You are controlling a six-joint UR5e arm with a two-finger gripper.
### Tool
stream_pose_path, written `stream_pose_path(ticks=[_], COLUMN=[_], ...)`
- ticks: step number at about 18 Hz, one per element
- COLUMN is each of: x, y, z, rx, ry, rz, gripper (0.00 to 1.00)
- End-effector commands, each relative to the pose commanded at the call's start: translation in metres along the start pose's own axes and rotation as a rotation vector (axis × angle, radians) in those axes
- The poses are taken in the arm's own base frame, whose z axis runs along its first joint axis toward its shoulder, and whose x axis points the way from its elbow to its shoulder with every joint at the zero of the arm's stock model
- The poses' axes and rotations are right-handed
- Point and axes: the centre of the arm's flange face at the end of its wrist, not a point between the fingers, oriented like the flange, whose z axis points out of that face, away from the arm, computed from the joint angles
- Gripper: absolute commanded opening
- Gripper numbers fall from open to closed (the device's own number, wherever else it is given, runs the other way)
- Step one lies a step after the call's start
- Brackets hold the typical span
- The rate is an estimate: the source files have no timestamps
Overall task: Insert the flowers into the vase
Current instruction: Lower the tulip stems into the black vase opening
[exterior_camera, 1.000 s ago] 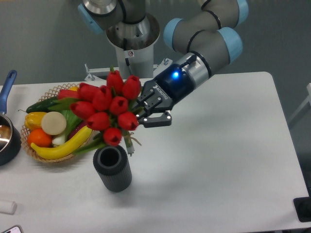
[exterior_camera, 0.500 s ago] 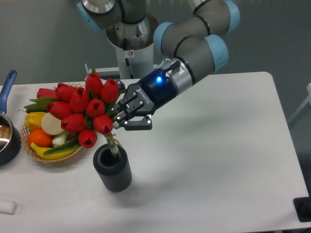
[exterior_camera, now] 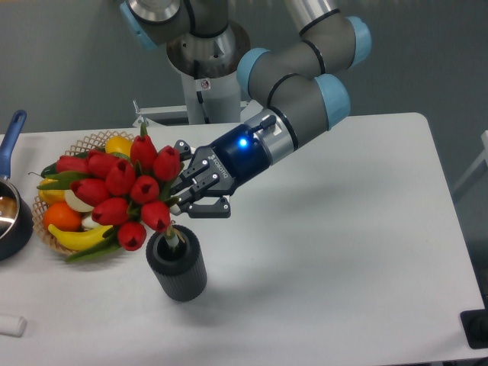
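Nearest the camera, the vase stands upright on the white worktop. The stem ends of the flowers are just inside its mouth, with the red heads leaning left over the wicker basket of fruit behind. Farther back, the tool pinches the stems just above the rim. Because the bunch is so tilted, a sideways push could tip the vase, or a release now could let the heads topple out leftward.

Wicker fruit basket, blue-handled pot, perhaps a marker.
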Motion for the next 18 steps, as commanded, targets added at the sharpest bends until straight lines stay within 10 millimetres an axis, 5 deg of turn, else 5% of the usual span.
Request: stream_pose_path(ticks=[18], x=[-0.007], y=[0.062], z=[0.007], rx=[-0.013], ry=[0.011], rz=[-0.015], gripper=[0.22])
